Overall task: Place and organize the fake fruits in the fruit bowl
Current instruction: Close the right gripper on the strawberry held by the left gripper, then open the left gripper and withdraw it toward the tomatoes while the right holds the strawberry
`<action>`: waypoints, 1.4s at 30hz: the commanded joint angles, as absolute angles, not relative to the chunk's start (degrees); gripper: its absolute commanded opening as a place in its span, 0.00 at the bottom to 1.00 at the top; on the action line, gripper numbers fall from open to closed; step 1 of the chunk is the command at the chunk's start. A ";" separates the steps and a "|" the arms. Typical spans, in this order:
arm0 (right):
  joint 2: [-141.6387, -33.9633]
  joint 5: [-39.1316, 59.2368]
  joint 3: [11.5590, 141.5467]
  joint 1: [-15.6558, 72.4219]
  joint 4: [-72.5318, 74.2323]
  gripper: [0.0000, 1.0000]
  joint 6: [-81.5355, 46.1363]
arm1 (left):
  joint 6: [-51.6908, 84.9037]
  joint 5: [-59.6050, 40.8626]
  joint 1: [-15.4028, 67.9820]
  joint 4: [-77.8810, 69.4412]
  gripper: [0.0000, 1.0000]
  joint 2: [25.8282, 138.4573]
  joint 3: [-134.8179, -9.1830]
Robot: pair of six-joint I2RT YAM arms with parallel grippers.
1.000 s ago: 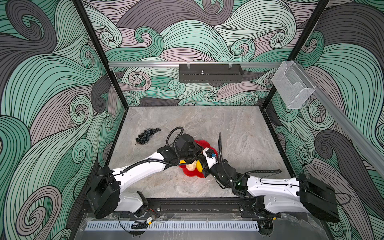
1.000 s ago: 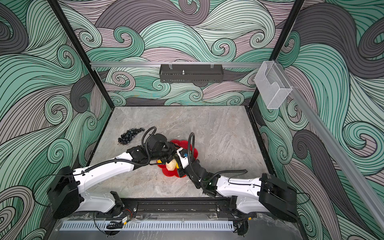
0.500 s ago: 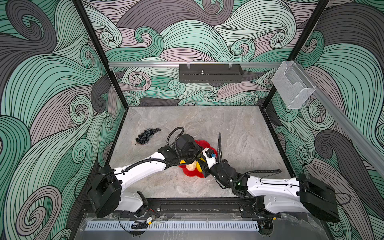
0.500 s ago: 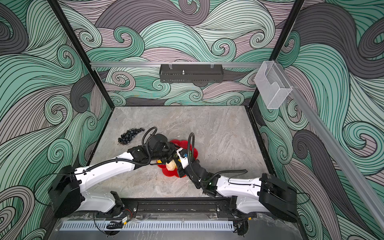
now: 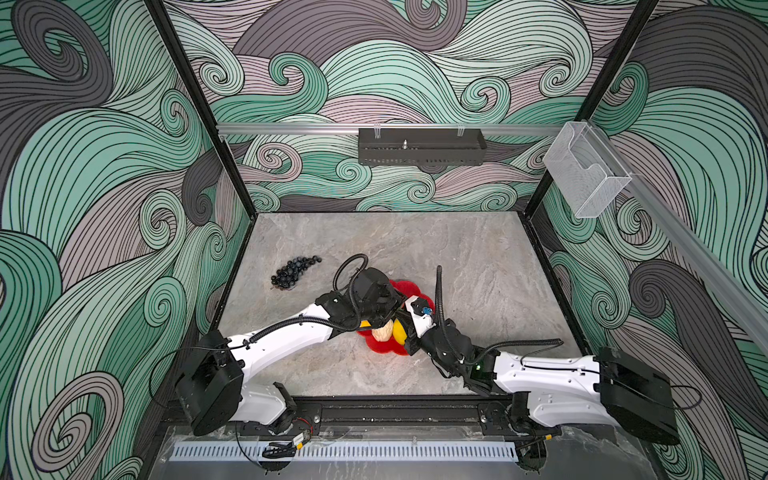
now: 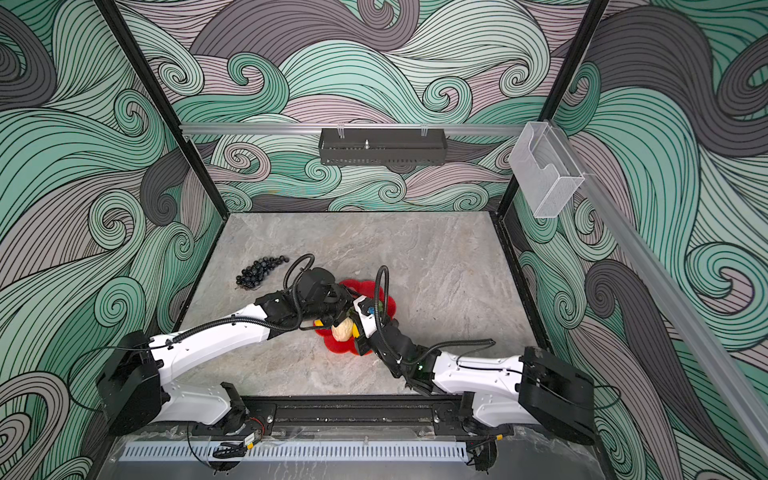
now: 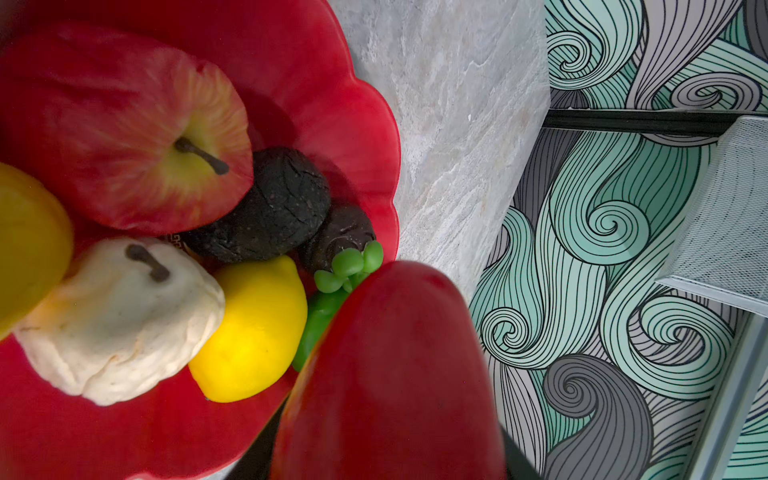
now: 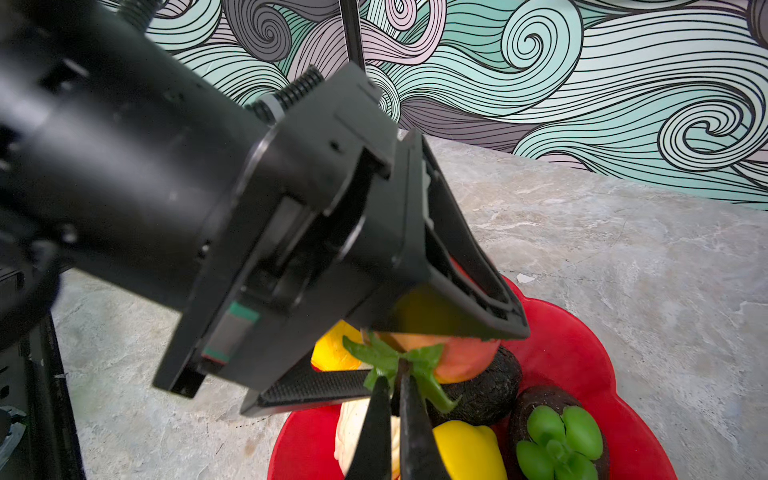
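The step in hand looks like settling one orange fruit (image 8: 473, 359) into the fruit bowl (image 5: 405, 284), with both arms working on it together. The bowl sits on the table (image 5: 457, 257) a little in from the middle of the front edge. The fruit hangs just above the pile already in the bowl.

The left gripper (image 8: 442, 351) has its jaws about halfway apart, one on each side of the fruit's body. It carries the fruit clear of the others. In the left wrist view the same fruit fills the foreground as a blurred red shape (image 7: 395, 374).

The right gripper (image 8: 392, 374) is closed to a narrow slit. Its tips appear to pinch the green leafy stem on top of the fruit.

Already in the bowl are an apple (image 7: 124, 124), a pear (image 7: 116, 316), a lemon (image 7: 253, 328), an avocado (image 7: 274, 203) and a dark fruit with a green top (image 8: 557, 444). Another yellow fruit (image 7: 29, 241) shows at the edge of the left wrist view.

The next move probably calls for lowering the fruit into a gap among the others. The stem could be used to keep it upright while one gripper lets go at a time. The bowl is crowded, so a careless release might let the fruit roll over the rim.

The grapes (image 5: 293, 272) lie on the table near the left edge, well apart from the bowl. They are likely the last fruit left to fetch.
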State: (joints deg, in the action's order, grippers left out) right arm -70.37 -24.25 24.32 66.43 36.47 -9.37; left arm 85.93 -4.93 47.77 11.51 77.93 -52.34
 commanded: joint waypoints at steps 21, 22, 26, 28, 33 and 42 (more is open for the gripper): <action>-53.91 -24.42 28.89 65.92 6.14 0.00 -12.83 | 56.88 13.69 45.96 23.59 0.99 59.95 -51.23; -53.20 -23.51 29.40 65.92 3.61 0.00 -12.67 | 54.46 16.80 45.44 24.51 0.99 57.42 -50.21; -51.12 -19.71 32.77 66.09 -7.52 0.00 -11.71 | 44.25 27.18 41.91 28.12 0.99 46.80 -45.94; -50.93 -17.95 34.35 66.50 -11.27 0.00 -10.93 | 40.45 31.11 40.58 28.86 0.99 42.74 -43.38; -54.15 -15.76 39.14 68.66 -18.71 0.00 -7.70 | 33.93 39.14 38.76 28.27 0.99 34.98 -36.79; -63.05 -15.91 46.83 70.89 -26.09 0.00 -4.53 | 29.21 46.67 38.67 23.99 0.99 30.36 -28.31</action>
State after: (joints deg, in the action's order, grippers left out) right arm -61.41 -16.03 44.12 70.39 -21.82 -6.31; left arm 32.80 41.54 39.00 25.58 30.83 -29.26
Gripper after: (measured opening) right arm 0.049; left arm 0.986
